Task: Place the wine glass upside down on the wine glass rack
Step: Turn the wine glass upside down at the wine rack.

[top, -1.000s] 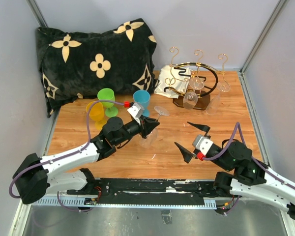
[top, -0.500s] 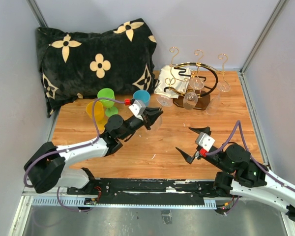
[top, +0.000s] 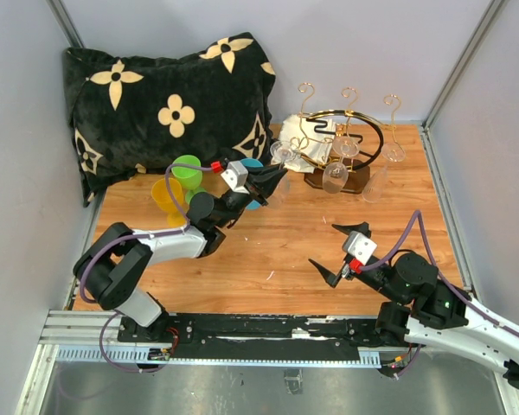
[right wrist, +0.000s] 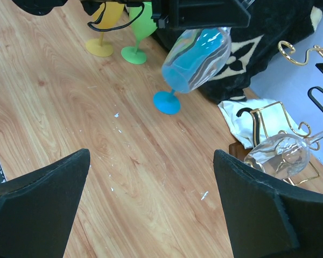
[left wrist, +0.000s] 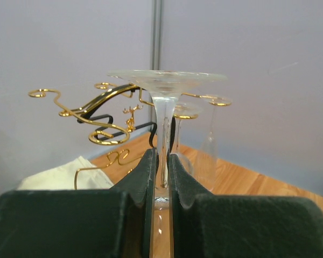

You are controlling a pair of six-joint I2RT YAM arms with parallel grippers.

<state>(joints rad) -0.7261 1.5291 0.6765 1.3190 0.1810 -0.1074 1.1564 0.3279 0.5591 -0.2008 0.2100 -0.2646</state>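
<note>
My left gripper (top: 271, 181) is shut on the stem of a clear wine glass (top: 281, 154), held off the table just left of the wine glass rack (top: 342, 138). In the left wrist view the glass's stem (left wrist: 162, 134) runs up between the pads to its round foot (left wrist: 167, 78) on top, so the bowl hangs below. The rack's gold hooks and black ring (left wrist: 97, 113) stand close behind it. In the right wrist view the bowl (right wrist: 196, 54) hangs under the left gripper. My right gripper (top: 322, 245) is open and empty over the wood at the front right.
Two clear glasses (top: 335, 175) (top: 376, 186) hang at the rack, one seen in the right wrist view (right wrist: 280, 156). Green (top: 188, 171), yellow (top: 166, 197) and blue (top: 253, 169) glasses stand left of it. A black flowered pillow (top: 169, 104) and a white cloth (top: 298, 143) lie at the back.
My left arm has carried the wine glass up and back toward the rack. My right gripper has sunk slightly and stays open.
</note>
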